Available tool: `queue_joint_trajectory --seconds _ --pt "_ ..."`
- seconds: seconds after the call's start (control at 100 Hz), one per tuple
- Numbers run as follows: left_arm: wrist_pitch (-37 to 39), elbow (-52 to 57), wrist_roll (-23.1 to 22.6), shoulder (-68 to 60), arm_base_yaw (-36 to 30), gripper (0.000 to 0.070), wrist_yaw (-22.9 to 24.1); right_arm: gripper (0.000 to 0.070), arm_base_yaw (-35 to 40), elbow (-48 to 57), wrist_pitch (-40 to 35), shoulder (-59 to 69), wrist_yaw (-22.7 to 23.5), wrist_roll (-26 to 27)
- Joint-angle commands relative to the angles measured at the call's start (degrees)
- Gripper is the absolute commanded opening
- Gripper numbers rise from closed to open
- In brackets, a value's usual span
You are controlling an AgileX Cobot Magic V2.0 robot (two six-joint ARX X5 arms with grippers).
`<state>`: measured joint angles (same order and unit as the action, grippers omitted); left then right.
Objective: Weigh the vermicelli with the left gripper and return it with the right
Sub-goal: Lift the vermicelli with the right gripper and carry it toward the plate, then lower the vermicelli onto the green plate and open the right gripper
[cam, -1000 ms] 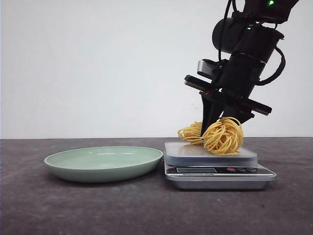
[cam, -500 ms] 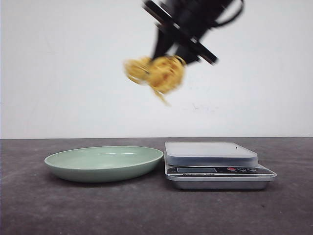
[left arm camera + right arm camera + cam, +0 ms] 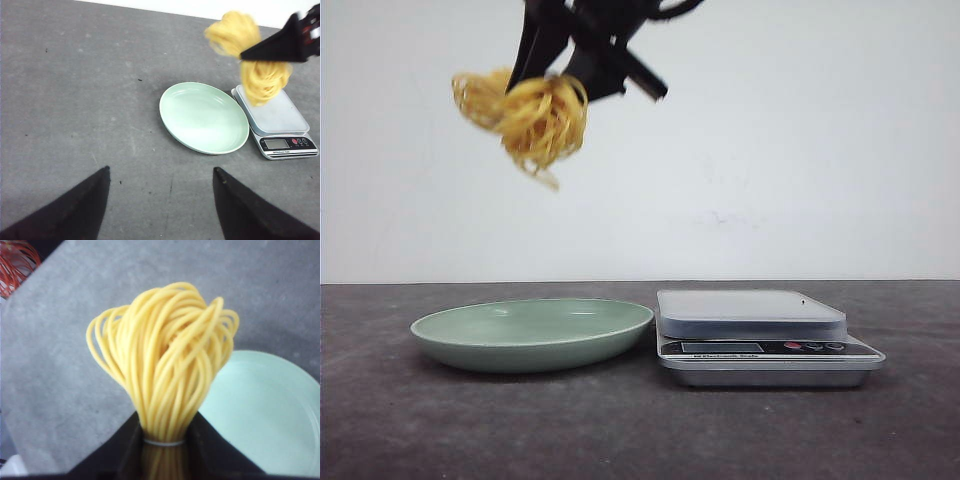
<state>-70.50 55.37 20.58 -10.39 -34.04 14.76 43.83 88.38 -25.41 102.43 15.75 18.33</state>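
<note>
— Since a second ago, has the nest of thin yellow-orange vermicelli (image 3: 530,112) left the silver digital kitchen scale (image 3: 760,338)?

— Yes; the black two-fingered right gripper (image 3: 555,75) pinches it at its waist, high above the pale green shallow plate (image 3: 532,333), presumably so the loose loops clear the rim.

— And the left gripper (image 3: 160,200)?

— Spread wide, empty, hanging back over the grey table (image 3: 75,90), likely to keep clear of the return.

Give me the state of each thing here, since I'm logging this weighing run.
Nest of yellow vermicelli strands: held in the air, above the plate.
Black right gripper: jaws shut on the vermicelli.
Black left gripper: jaws open, empty.
Pale green round plate: empty.
Silver digital kitchen scale: platform bare; display unreadable.
</note>
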Motion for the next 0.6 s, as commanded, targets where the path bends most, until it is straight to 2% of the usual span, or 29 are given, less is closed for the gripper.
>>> queue_joint_trajectory --seconds 0.0,0.59 --pt "0.6 0.5 0.1 0.0 -0.5 0.0381 0.0 0.0006 0.3 1.4 0.9 3.0 -0.3 0.6" --pt "0.6 0.5 0.1 0.0 -0.5 0.0380 0.0 0.0006 -1.7 1.4 1.8 15.7 -0.2 0.0"
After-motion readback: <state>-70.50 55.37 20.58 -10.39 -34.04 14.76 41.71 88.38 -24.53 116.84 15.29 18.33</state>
